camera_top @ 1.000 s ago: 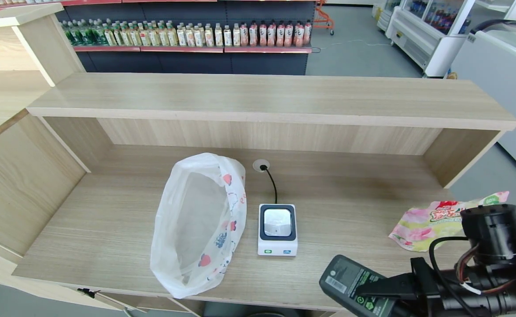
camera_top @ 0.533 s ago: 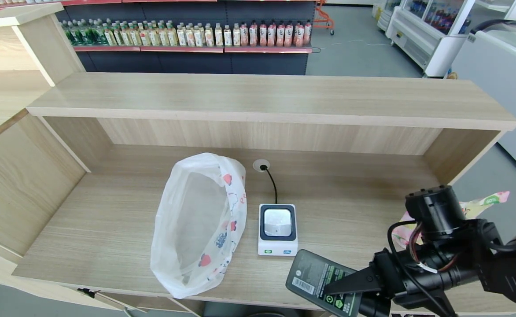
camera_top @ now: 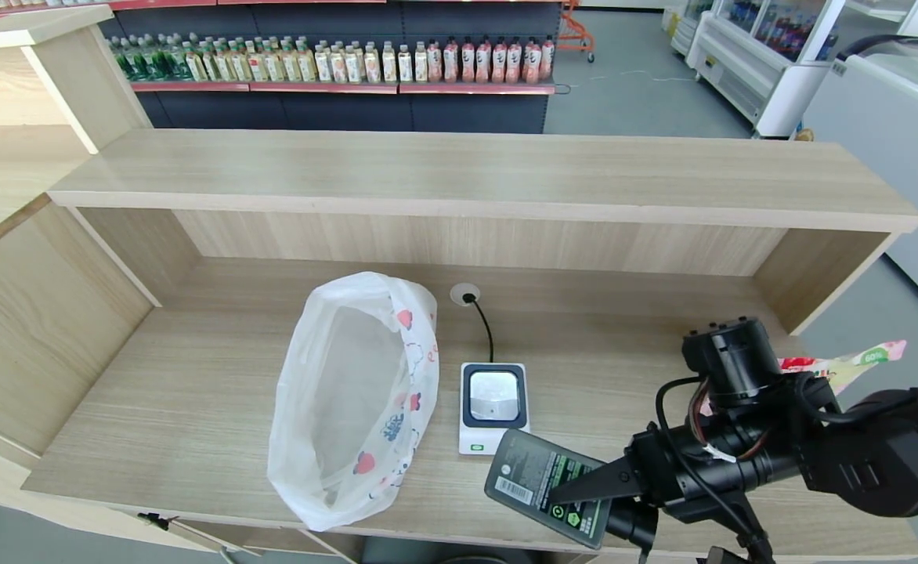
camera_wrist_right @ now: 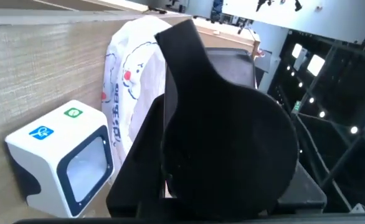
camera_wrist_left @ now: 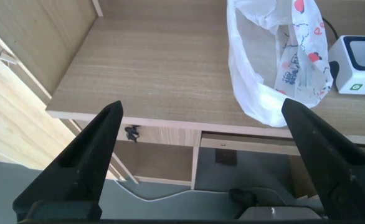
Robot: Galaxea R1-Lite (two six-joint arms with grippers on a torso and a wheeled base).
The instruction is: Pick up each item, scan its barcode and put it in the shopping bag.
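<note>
My right gripper [camera_top: 580, 493] is shut on a dark flat pouch [camera_top: 545, 487] with green labels and a barcode facing up. It holds the pouch just above the counter's front edge, its far corner over the front right of the white barcode scanner [camera_top: 493, 407]. In the right wrist view the pouch [camera_wrist_right: 226, 143] hangs close beside the scanner [camera_wrist_right: 64, 155] and the shopping bag [camera_wrist_right: 132, 74]. The white printed shopping bag [camera_top: 357, 392] lies open-mouthed left of the scanner. My left gripper [camera_wrist_left: 201, 162] is open and holds nothing, above and in front of the counter's front edge, near the bag [camera_wrist_left: 282, 56].
A pink snack packet [camera_top: 847, 366] lies at the counter's right end, partly behind my right arm. The scanner's black cable [camera_top: 484, 321] runs back to a hole in the counter [camera_top: 193, 392]. A raised shelf [camera_top: 459, 176] and side walls enclose the back.
My right arm has carried the dark pouch leftward along the counter's front edge, from well right of the scanner to overlapping its front right corner. Bag and scanner have not moved.
</note>
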